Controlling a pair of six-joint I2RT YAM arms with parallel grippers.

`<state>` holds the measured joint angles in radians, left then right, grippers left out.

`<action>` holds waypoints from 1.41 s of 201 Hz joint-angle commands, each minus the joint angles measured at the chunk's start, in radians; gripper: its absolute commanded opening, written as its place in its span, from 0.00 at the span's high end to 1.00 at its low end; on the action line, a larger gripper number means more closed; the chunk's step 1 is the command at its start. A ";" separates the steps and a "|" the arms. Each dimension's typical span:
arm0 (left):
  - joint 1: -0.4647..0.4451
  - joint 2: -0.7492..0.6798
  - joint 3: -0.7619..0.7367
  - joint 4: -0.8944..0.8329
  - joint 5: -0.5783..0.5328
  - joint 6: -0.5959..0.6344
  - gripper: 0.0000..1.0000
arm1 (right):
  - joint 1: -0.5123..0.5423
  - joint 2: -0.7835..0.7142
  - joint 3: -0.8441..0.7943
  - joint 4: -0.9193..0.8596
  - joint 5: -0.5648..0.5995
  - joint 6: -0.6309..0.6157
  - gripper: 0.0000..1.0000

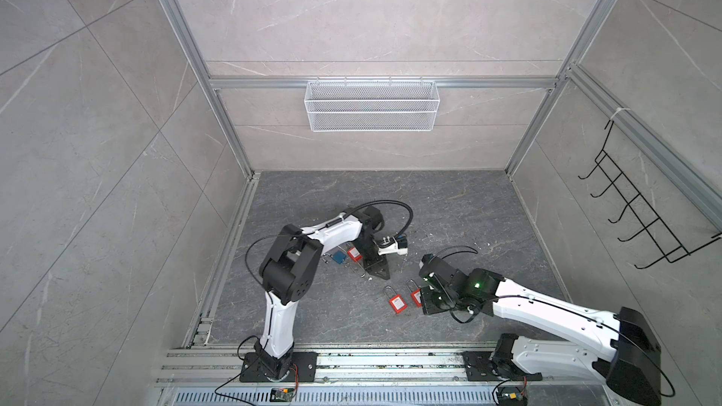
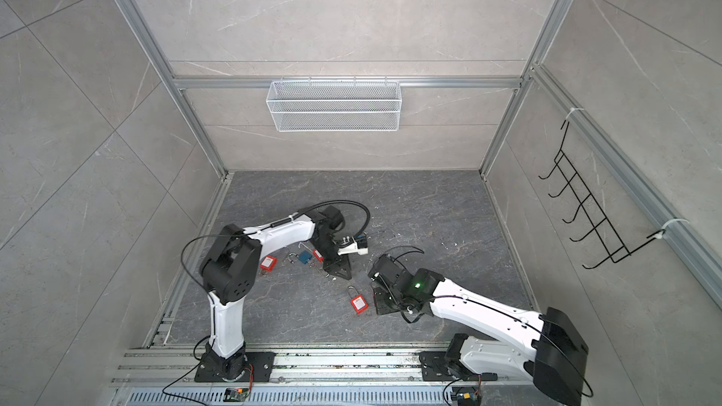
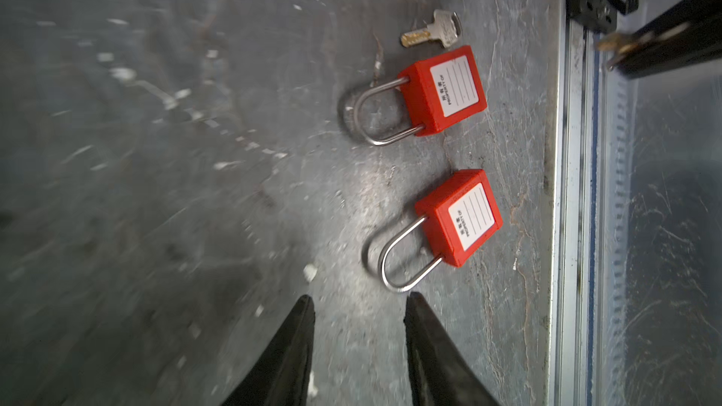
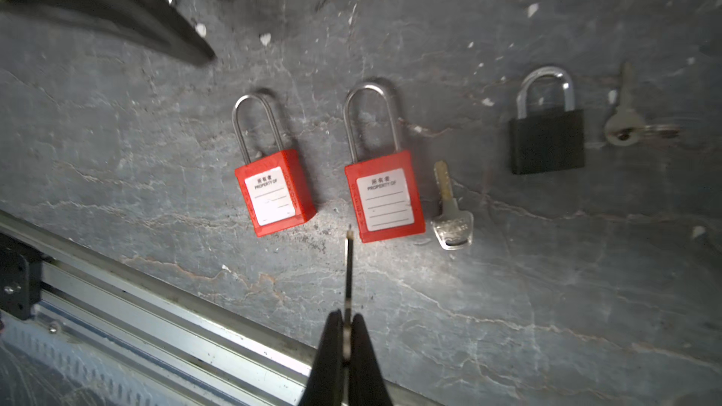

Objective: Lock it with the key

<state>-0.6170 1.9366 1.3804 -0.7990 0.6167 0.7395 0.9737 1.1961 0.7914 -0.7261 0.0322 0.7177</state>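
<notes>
Both top views look steeply down from high overhead, covering the whole dark grey stone table (image 1: pixel 449 208). Both wrist cameras hang close, sharing the red plastic padlock (image 4: pixel 385 197) beside a silver key (image 4: pixel 453 212).

The left arm (image 1: pixel 279 306) stands up from the front rail (image 1: pixel 390 363), folds at the elbow and reaches away from it. The left gripper (image 3: pixel 359 298) points down, jaws parted and empty. The right arm (image 1: pixel 547 306) leans low from the same rail, and the right gripper (image 4: pixel 347 320) is pinched on a thin key (image 4: pixel 348 267).
</notes>
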 commanded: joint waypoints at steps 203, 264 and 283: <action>0.222 -0.892 -0.643 0.535 -0.047 -0.518 0.59 | -0.015 0.484 0.257 -0.001 0.000 -0.200 0.95; 0.222 -0.911 -0.653 0.536 -0.046 -0.527 0.58 | -0.015 0.549 0.325 -0.058 -0.043 -0.204 0.91; 0.221 -0.918 -0.658 0.536 -0.049 -0.529 0.59 | -0.016 0.554 0.333 -0.067 -0.044 -0.198 0.88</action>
<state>-0.3985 1.0458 0.7303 -0.2836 0.5583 0.2306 0.9577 1.7283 1.1000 -0.7460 0.0036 0.5045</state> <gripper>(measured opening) 0.415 0.104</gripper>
